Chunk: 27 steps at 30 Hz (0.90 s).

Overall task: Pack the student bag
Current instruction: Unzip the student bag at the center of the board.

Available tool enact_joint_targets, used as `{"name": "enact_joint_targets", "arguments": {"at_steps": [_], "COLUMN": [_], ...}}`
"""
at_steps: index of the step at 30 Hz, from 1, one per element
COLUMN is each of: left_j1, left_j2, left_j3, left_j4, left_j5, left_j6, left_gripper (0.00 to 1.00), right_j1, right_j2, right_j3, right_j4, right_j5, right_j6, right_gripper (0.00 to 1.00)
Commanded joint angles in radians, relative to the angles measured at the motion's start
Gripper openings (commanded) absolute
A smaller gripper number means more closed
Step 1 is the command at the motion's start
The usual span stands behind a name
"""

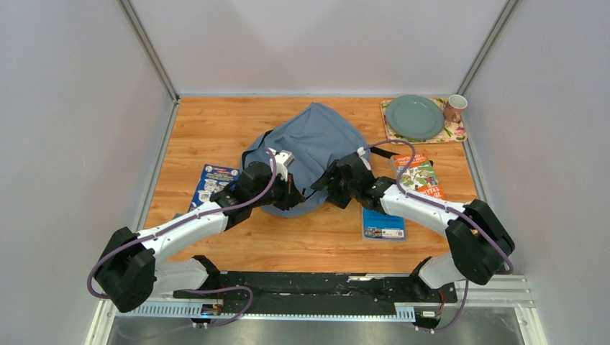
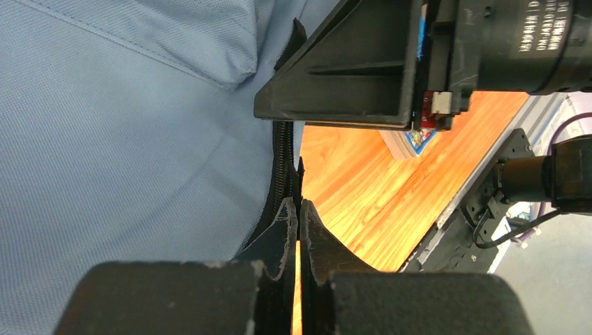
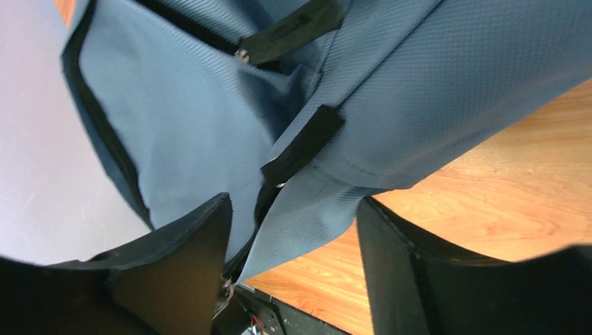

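Student bag (image 1: 316, 140) lies mid-surface (image 1: 216, 129) in the top view, both arms at its near edge. Left wrist: left hand (image 2: 299, 209) closed tight beside the dark zip (image 2: 281, 160). Right wrist: right hand (image 3: 292, 209) gapes wide, a fold of the bag loose between its fingers.

The soft grey-blue fabric backpack (image 1: 316, 140) had black zips and straps. The flat wooden counter (image 1: 216, 122) was orange-brown, grain-streaked. Right of the backpack: a round sage-green plate (image 1: 414, 117), a floral-patterned placemat (image 1: 460, 134). Left: a blue printed booklet (image 1: 214, 183).
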Motion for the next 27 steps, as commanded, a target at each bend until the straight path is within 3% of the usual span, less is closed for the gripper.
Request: {"name": "enact_joint_targets", "arguments": {"at_steps": [1, 2, 4, 5, 6, 12, 20, 22, 27], "left_j1": [-0.007, -0.007, -0.007, -0.007, -0.007, -0.007, -0.004, -0.006, -0.007], "left_j2": [-0.008, -0.009, -0.017, -0.022, -0.034, -0.098, -0.19, -0.189, -0.132], "left_j3": [0.004, 0.004, -0.002, -0.004, -0.008, -0.05, -0.128, -0.116, -0.048], "left_j4": [0.053, 0.053, 0.05, 0.044, 0.022, -0.109, -0.24, -0.252, -0.231], "left_j5": [0.033, 0.036, 0.032, 0.026, 0.003, -0.167, -0.376, -0.366, -0.107], "left_j6": [0.028, 0.03, 0.039, 0.044, 0.056, 0.111, 0.148, 0.162, 0.238], "left_gripper": [0.0, 0.0, 0.0, 0.0, 0.0, 0.0, 0.0, 0.0, 0.0], "right_j1": [-0.003, -0.004, -0.015, -0.02, -0.027, -0.139, -0.259, -0.267, -0.271], "right_j2": [0.056, 0.063, 0.067, 0.063, 0.06, 0.043, 0.101, 0.122, 0.199], "right_j3": [0.031, 0.032, 0.027, 0.024, 0.021, 0.022, 0.135, 0.179, 0.365], "right_j4": [0.04, 0.037, 0.036, 0.037, 0.034, -0.003, -0.043, -0.067, -0.147], "right_j5": [-0.029, -0.027, -0.021, -0.017, -0.017, -0.009, -0.05, -0.043, -0.03], "right_j6": [0.009, 0.003, -0.01, -0.015, -0.03, -0.144, -0.427, -0.48, -0.636], "right_gripper": [0.61, 0.45, 0.28, 0.09, 0.02, 0.0, 0.0, 0.0, 0.0]}}
